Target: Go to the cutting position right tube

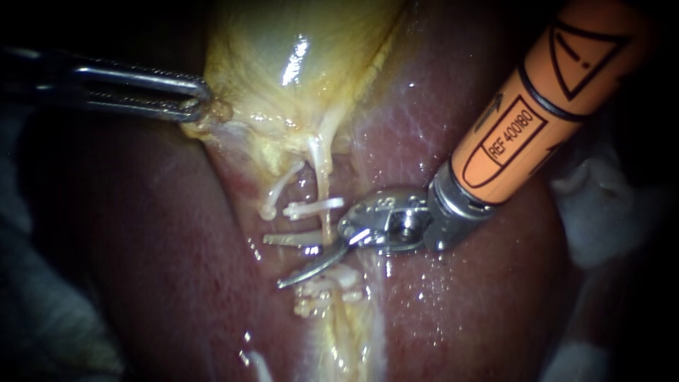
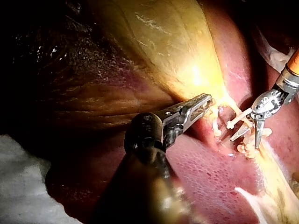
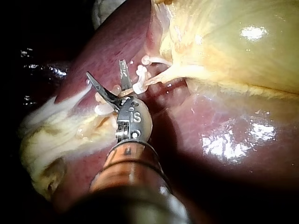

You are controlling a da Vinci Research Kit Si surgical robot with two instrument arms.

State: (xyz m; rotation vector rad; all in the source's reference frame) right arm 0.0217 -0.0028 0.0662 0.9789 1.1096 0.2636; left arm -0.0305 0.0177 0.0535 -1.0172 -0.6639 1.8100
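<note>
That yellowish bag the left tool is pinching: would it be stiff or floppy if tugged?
Probably floppy: the gallbladder draws out toward the left instrument, whose jaws pinch its edge. Likely slippery, since it glistens wet. Its wall looks thin, so a hard pull might tear it.

two instruments (image 1: 198, 99) (image 1: 274, 262), two tubes (image 1: 283, 184) (image 1: 322, 177), one gallbladder (image 1: 297, 56)
</note>
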